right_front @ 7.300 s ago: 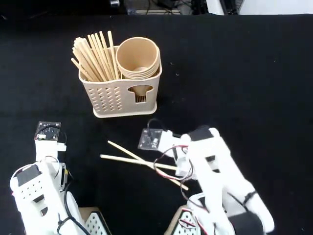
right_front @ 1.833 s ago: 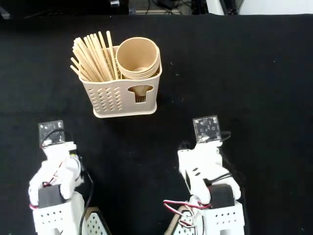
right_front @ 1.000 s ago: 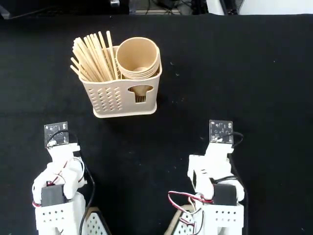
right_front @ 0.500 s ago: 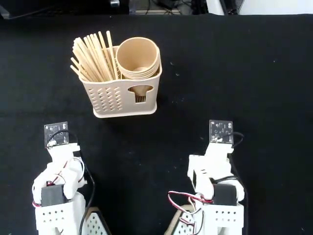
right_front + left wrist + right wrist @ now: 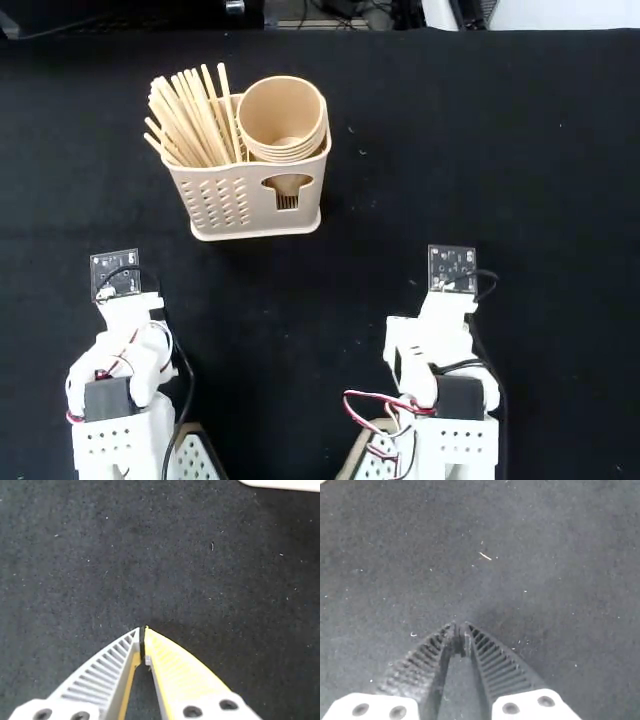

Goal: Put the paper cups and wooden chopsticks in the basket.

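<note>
High view: cups [image 5: 283, 115] and chopsticks [image 5: 188, 112] stand in the basket [image 5: 240, 200]; left gripper [image 5: 144, 629] and right gripper [image 5: 459, 628] sit clenched, empty, parked, the job looking done.

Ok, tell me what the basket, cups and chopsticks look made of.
Basket: probably matte cream plastic, moulded with rows of small slots.
Paper cups: tan matte paper, with thin stacked rims.
Chopsticks: pale bare wood, apparently unvarnished, with no shine.
</note>
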